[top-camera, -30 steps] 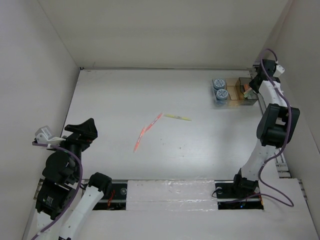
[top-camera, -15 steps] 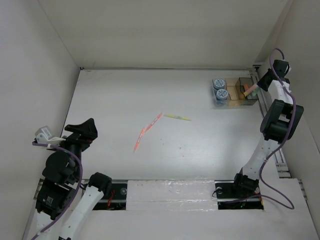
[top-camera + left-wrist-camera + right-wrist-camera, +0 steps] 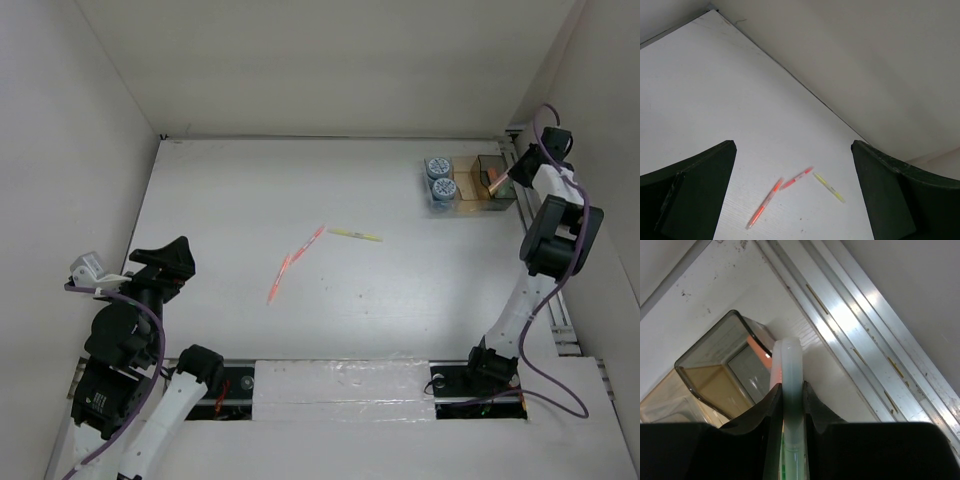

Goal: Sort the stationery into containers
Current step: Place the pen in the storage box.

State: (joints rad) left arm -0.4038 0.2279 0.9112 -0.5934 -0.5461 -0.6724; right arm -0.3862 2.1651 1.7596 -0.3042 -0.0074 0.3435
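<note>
The containers (image 3: 466,200) stand at the table's far right as one clear organiser. Its left box holds two round blue-and-white pots (image 3: 440,178). My right gripper (image 3: 510,176) hangs over the smoky right-hand box (image 3: 722,352). It (image 3: 791,390) is shut on a pale green pen (image 3: 791,357), and an orange pen is pressed alongside it. Their tips point down at that box's near corner. On the bare table lie an orange pen (image 3: 278,280), a red pen (image 3: 308,243) and a yellow pen (image 3: 355,235). My left gripper (image 3: 165,262) is open and empty at the near left, well short of them (image 3: 796,178).
An aluminium rail (image 3: 865,340) runs along the table's right edge just beside the organiser. White walls close in the back and both sides. The right arm's elbow (image 3: 555,240) stands tall at the near right of the organiser.
The right wrist swung down and to the right from above the organiser, then eased back a little, still gripping the pens. The left arm and loose pens have not moved.
</note>
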